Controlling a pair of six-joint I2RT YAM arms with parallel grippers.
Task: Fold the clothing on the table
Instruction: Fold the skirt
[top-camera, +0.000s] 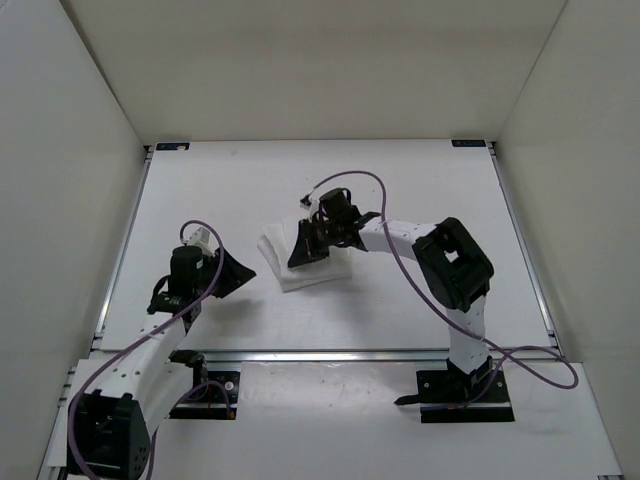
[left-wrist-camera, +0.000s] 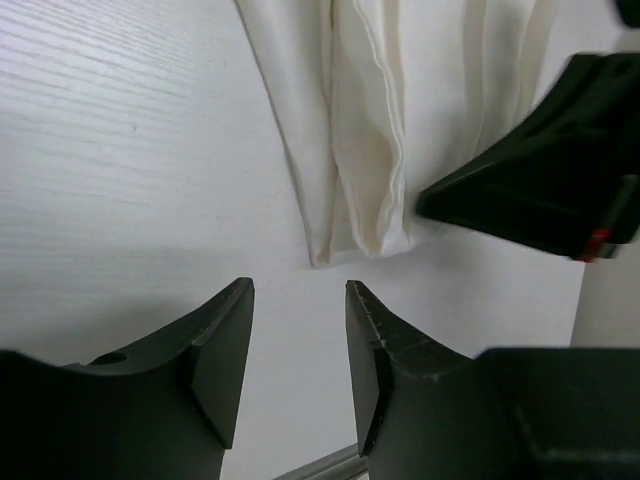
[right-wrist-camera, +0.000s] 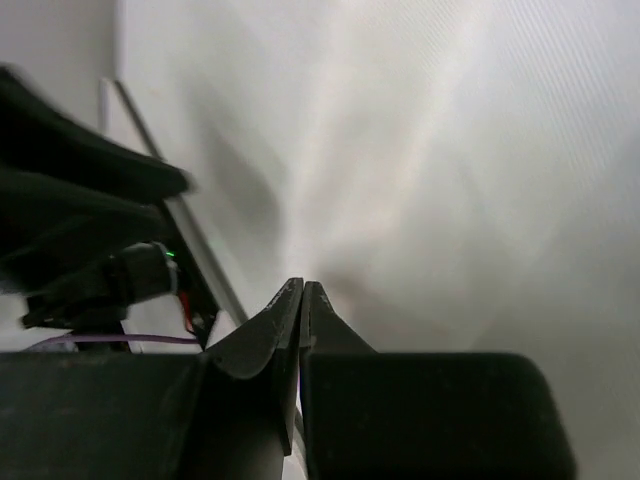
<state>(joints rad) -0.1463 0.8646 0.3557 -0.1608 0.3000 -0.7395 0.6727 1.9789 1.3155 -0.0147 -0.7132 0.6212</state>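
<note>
1. Clothing (top-camera: 320, 275) lies as a compact folded bundle mid table (top-camera: 430, 200); folding appears nearly complete.
2. Left gripper (left-wrist-camera: 300, 285): jaws apart, empty, just beside the bundle.
3. Right gripper (right-wrist-camera: 302, 286): jaws together above the bundle, no fabric visibly held.

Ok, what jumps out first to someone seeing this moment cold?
A small folded bundle of white clothing sits in the middle of the table, with the right gripper, jaws shut, poised over it. The left gripper stands open and empty just off the bundle's near-left corner, above bare table.
</note>
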